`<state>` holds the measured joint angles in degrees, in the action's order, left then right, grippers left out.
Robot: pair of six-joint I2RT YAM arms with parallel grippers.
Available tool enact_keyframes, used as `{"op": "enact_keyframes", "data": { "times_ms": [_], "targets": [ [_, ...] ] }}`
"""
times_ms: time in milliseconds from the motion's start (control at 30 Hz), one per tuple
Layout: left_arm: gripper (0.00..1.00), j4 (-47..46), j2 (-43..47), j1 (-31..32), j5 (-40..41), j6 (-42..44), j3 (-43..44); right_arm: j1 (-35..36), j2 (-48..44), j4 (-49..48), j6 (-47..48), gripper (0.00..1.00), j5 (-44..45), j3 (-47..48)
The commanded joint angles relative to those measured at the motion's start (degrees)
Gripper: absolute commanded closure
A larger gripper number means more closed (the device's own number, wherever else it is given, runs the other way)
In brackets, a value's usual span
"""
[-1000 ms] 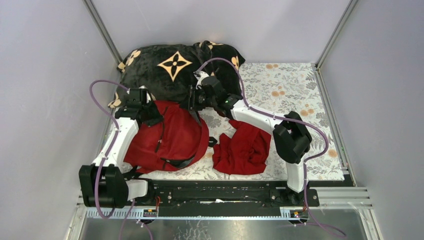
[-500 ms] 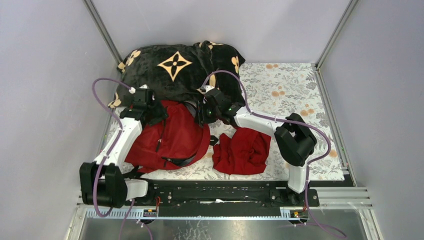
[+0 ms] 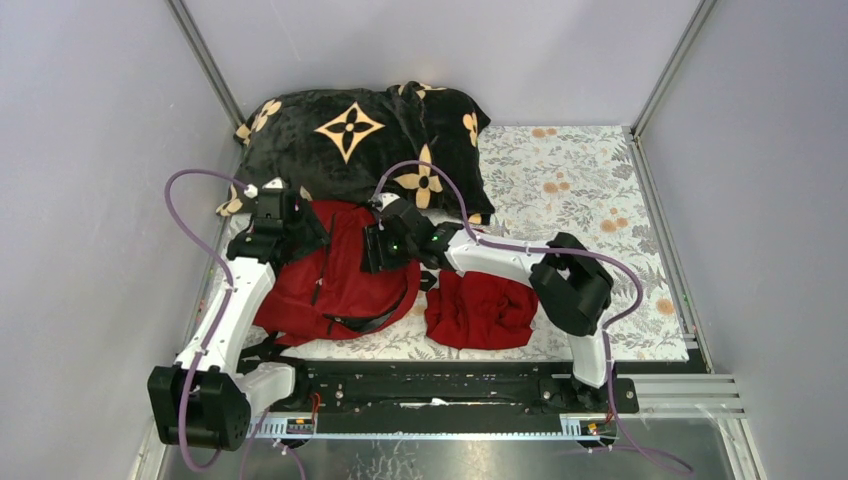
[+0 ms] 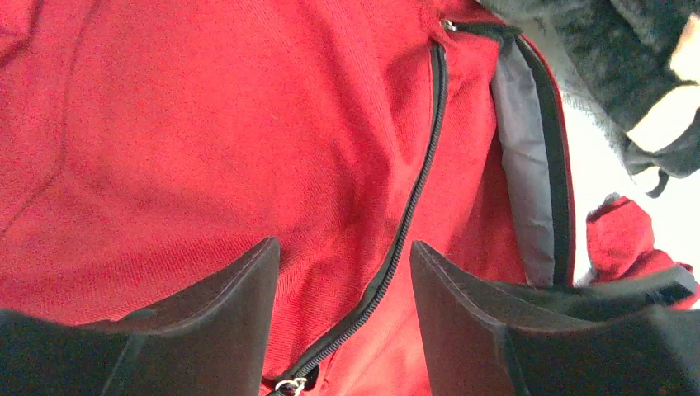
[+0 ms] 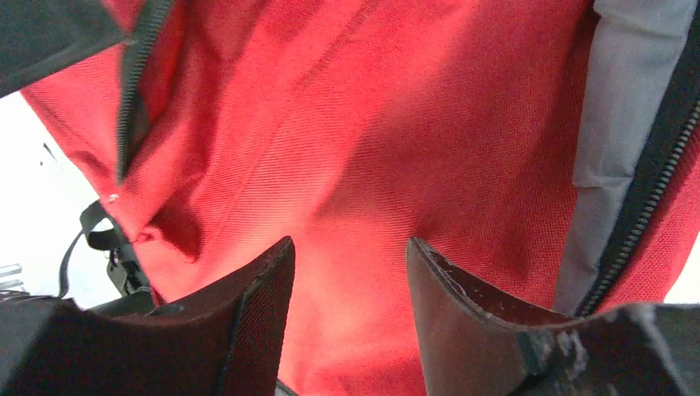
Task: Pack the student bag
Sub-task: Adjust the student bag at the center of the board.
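Floral table [image 3: 580, 180]: bag [image 3: 345, 275], cloth [image 3: 480, 310] (blanket [image 3: 350, 130] behind)

Spare fabrics on the floral table [image 3: 585, 175]
Black plush blanket [image 3: 350, 130] with tan flowers, bunched at 11 o'clock; smaller dark-red cloth [image 3: 475, 312], crumpled at 5 o'clock.

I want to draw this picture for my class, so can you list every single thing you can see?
backpack: one, red with black zips, lying on the left of the table, main zip partly open showing a grey lining
cloth: one, dark red, crumpled just to the right of the backpack
blanket: one, black with tan flowers, bunched at the far left corner, behind the backpack
table cover: one, pale with leaves and orange flowers, under everything
left arm: one, white and black, reaching over the backpack
right arm: one, white and black, reaching over the backpack
left gripper: one, black, open above the backpack
right gripper: one, black, open above the backpack
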<state>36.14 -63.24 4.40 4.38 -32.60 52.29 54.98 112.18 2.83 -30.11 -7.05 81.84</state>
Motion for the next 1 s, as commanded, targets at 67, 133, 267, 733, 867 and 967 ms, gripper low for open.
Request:
{"op": "enact_keyframes", "data": {
  "times_ms": [67, 133, 267, 733, 867, 967],
  "targets": [
    [0.39, 0.42, 1.81, 1.83, -4.88, 1.80, -1.11, -0.07, 3.58, 0.13, -1.86, 0.46, 3.05, 0.59],
    [0.44, -0.60, 2.85, 4.81, -2.41, 2.05, -1.22, -0.18, 3.24, 0.41, -1.85, 0.63, 4.90, -0.37],
    [0.49, -4.92, 2.33, 10.67, -4.77, 2.10, -0.59, -0.93, 0.82, -0.42, -2.51, 0.98, 8.40, -3.38],
    [0.49, 1.45, -13.21, 2.81, 10.09, 1.22, 9.36, -4.09, -3.47, -0.86, -2.71, 1.00, 11.26, -12.98],
    [0.47, 1.43, -14.25, 2.37, 9.77, 2.96, 10.04, -4.54, -4.28, -1.75, -2.80, 1.00, 10.42, -14.96],
    [0.47, 2.15, -16.00, 2.36, 8.11, 2.99, 10.17, -4.61, -4.48, -2.29, -2.70, 1.00, 9.66, -15.31]
  ]
}}
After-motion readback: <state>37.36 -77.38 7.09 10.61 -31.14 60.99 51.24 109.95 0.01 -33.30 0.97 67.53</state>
